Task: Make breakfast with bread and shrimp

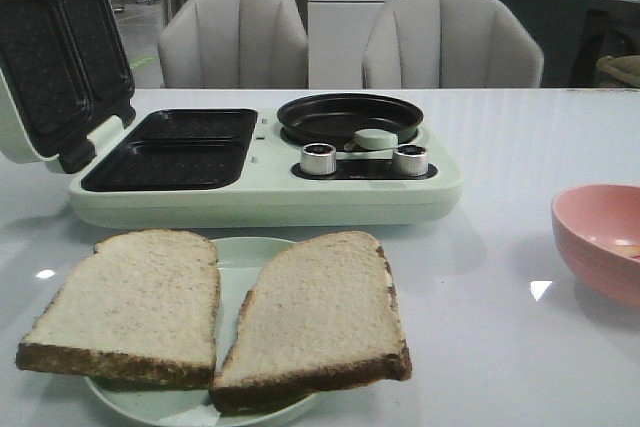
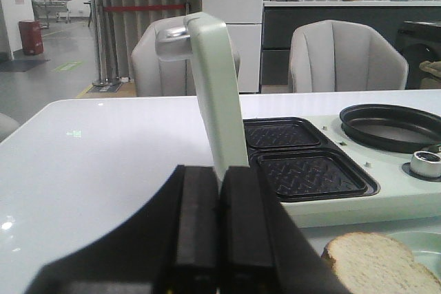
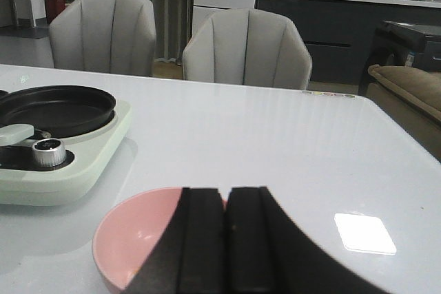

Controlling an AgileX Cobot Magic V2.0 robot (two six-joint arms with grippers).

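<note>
Pale bread, two slices side by side, was laid on a green plate just before the grill, whose lid was raised. The pink bowl was set right of the grill; shrimp could not be made out. The left gripper and right gripper were clenched, empty.

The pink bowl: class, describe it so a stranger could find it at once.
Start at the pale green breakfast maker in the middle of the white table. Look toward the table's right side, apart from the appliance, to the pink bowl. It is the only pink, deep dish; the plate under the bread is flat and pale green.
</note>
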